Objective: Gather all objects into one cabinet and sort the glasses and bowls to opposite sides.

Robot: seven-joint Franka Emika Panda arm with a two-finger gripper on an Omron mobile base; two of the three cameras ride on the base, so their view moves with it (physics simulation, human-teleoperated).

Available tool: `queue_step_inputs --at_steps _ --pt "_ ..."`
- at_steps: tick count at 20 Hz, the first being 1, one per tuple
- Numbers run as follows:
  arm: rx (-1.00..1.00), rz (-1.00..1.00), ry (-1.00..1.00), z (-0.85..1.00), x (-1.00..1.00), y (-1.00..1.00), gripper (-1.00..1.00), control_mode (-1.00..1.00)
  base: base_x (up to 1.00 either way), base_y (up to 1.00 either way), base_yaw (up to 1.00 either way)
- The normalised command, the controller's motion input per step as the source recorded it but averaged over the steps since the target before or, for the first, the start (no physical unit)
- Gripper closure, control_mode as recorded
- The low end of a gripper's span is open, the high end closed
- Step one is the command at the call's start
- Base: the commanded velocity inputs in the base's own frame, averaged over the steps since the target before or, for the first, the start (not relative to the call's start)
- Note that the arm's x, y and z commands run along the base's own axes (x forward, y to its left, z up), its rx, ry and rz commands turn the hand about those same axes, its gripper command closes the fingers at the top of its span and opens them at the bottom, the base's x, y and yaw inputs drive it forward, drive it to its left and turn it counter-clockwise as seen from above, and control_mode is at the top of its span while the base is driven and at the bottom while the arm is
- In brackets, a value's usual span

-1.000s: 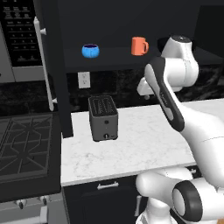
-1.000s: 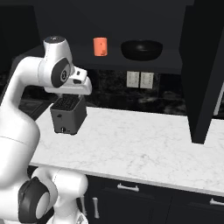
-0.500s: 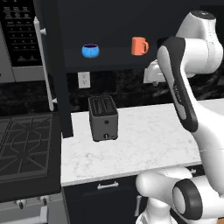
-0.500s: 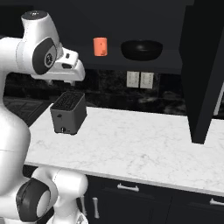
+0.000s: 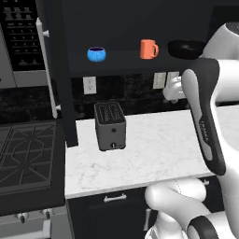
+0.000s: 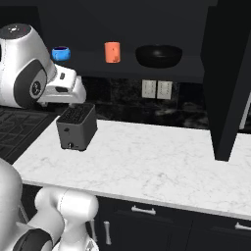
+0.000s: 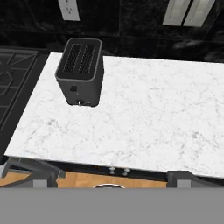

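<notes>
Dark toaster [image 7: 81, 72] on marble counter [image 7: 144, 122]

Blue bowl [image 5: 96, 54], orange mug [image 5: 148, 49], black bowl [image 6: 158, 55], grey toaster [image 7: 80, 78].

- The bench [image 5: 154, 154] looks like polished white marble with thin grey veins.
- The toaster [image 5: 110, 126] has a matt dark grey shell, plastic or painted metal.
- The blue bowl [image 5: 96, 54] is glossy, ceramic-looking, with a dark inside.
- The orange mug [image 5: 148, 49] has a smooth, slightly shiny glaze.
- The black bowl [image 6: 158, 55] is smooth with a dull sheen.
- The cabinet [image 6: 226, 73] door is flat matt black.
- The backsplash [image 6: 127, 100] is dark, glossy, mottled stone.
- The drawer pulls [image 6: 143, 211] look like brushed metal.
</notes>
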Motion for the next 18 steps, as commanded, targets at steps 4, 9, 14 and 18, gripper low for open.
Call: queue_step_inputs --at_steps 4,9,14,18 --pt "0.0 0.0 0.0 0.0 0.0 0.0 -1.0 1.0 -0.31 -0.02 0.03" --pt "0.0 0.0 0.0 0.0 0.0 0.0 -1.0 1.0 -0.35 0.33 0.71" --pt "0.0 0.0 0.0 0.0 0.0 0.0 -1.0 1.0 -0.14 0.09 1.0" --pt "0.0 0.0 0.0 0.0 0.0 0.0 -1.0 1.0 -0.05 0.0 1.0"
